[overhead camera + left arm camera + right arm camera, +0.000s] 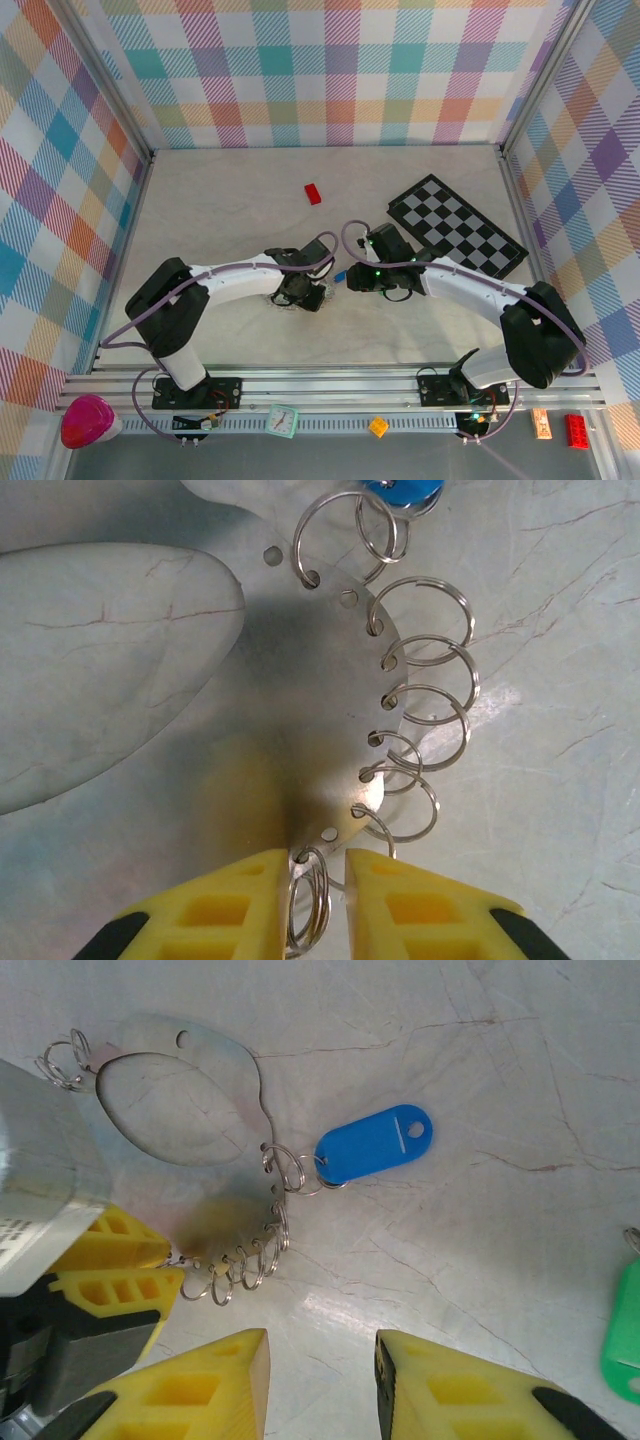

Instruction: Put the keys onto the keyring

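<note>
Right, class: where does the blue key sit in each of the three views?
Top external: blue key near picture centre.
Left wrist: blue key at the top edge, right of centre.
Right wrist: blue key just above centre.
Shared landmark: the keyring, its small rings beside the key.

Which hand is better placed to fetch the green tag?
Right. The right hand is open and empty, and the green tag lies loose near it; the left hand straddles a ring on the keyring.
</note>
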You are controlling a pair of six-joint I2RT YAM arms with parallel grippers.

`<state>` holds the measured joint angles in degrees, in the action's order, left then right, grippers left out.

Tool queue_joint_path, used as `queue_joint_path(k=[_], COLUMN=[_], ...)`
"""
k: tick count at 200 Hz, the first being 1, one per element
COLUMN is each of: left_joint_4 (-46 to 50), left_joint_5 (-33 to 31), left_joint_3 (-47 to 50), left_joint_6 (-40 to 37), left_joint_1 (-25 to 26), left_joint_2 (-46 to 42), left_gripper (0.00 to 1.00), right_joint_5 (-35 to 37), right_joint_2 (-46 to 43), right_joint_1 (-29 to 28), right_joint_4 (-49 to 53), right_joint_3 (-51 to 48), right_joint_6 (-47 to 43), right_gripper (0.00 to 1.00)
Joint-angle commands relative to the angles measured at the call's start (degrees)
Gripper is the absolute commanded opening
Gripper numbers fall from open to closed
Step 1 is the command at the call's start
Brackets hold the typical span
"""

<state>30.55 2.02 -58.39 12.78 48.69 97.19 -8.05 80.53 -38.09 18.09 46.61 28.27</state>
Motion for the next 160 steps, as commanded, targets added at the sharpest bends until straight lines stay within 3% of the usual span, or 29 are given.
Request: queue_joint_path(k=[1, 71, 160], left_joint_4=[2.1, 0.5, -5.6], left_joint_5=[-1.0, -5.2, -4.5], left_joint_3=[-1.3, 1.7, 12.1], left_joint_6=[-0.7, -0.4, -0.6], left_joint_1=[0.6, 0.6, 0.6], left_joint_2=[1.1, -4.3, -17.2], left_gripper=[0.18, 0.0, 0.0], right_joint_5=[-1.0, -1.3, -5.3], right_joint_2=[-1.3, -1.0, 1.3], right_joint_1=[0.6, 0.9, 1.0], right_joint_4=[0.5, 0.7, 0.1], right_joint_3=[0.0, 0.5, 2.0], right_joint_6=[-0.3, -0.6, -1.8], right_gripper=[0.33, 0.33, 0.33])
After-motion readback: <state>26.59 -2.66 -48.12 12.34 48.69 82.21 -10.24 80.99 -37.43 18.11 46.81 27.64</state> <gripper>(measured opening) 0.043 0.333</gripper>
